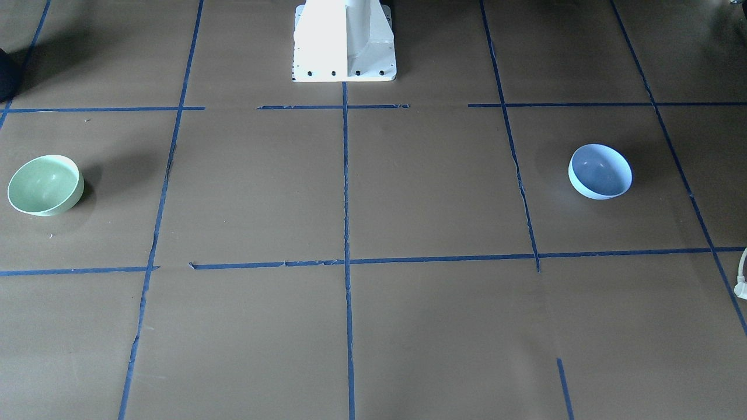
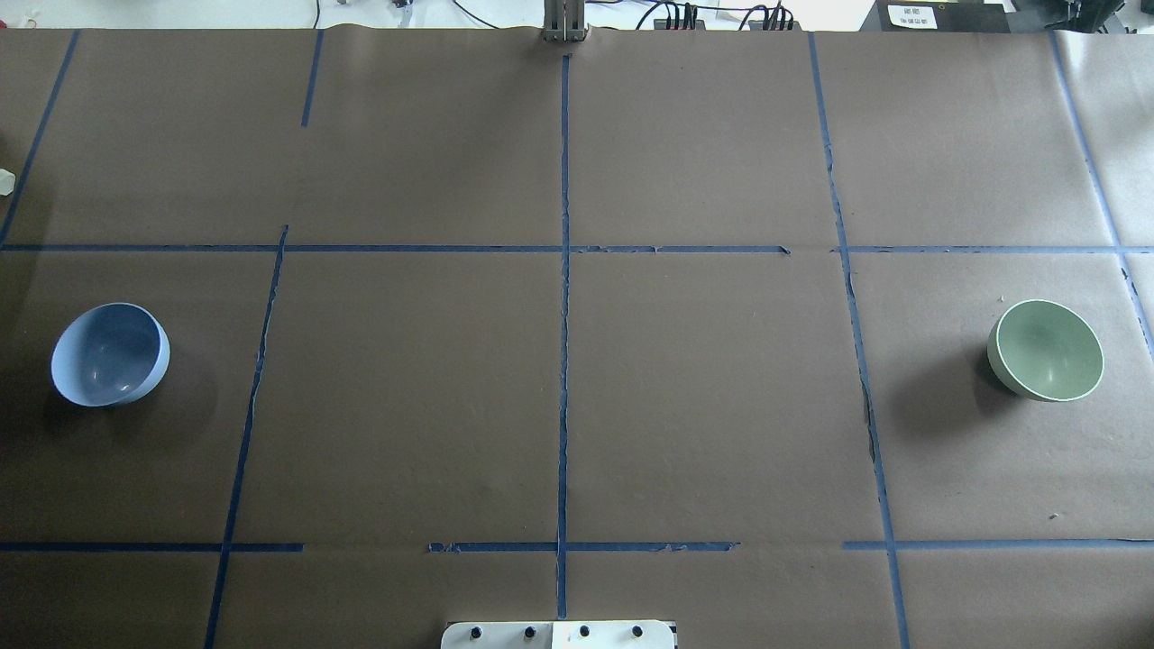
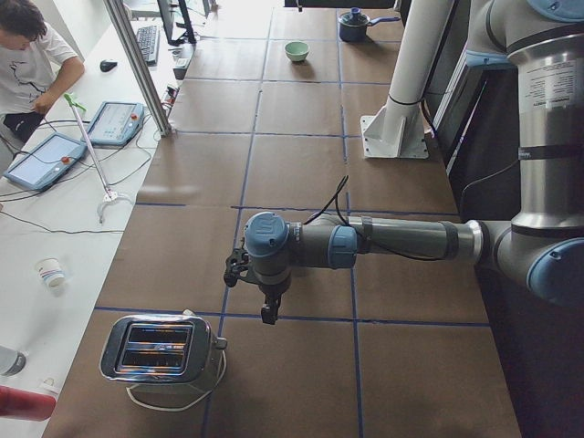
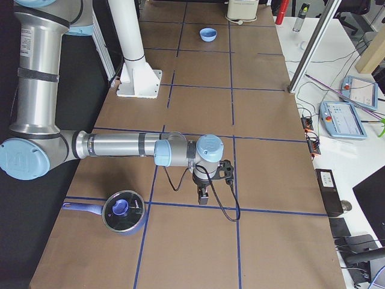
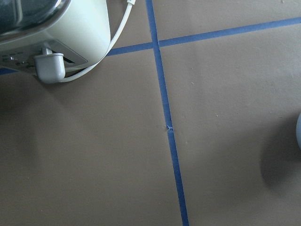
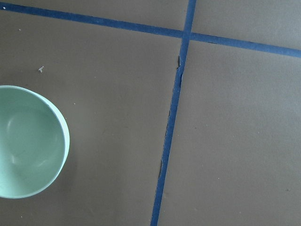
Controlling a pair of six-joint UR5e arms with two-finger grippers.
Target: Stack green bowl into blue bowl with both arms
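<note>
The green bowl [image 2: 1046,350] stands upright at the right end of the table, at the left in the front view [image 1: 45,185] and at the left edge of the right wrist view [image 6: 26,141]. The blue bowl [image 2: 110,353] stands upright at the left end, at the right in the front view [image 1: 600,171]. The bowls are far apart. The left gripper [image 3: 269,312] hangs above the table near a toaster. The right gripper [image 4: 203,195] hangs above the table near a pot. Both grippers show only in the side views, so I cannot tell if they are open or shut.
A silver toaster [image 3: 160,351] with a white cord stands at the table's left end, also in the left wrist view [image 5: 47,28]. A blue lidded pot [image 4: 123,211] stands at the right end. The white pedestal base [image 1: 344,44] is at the middle. An operator [image 3: 27,55] sits beside the table.
</note>
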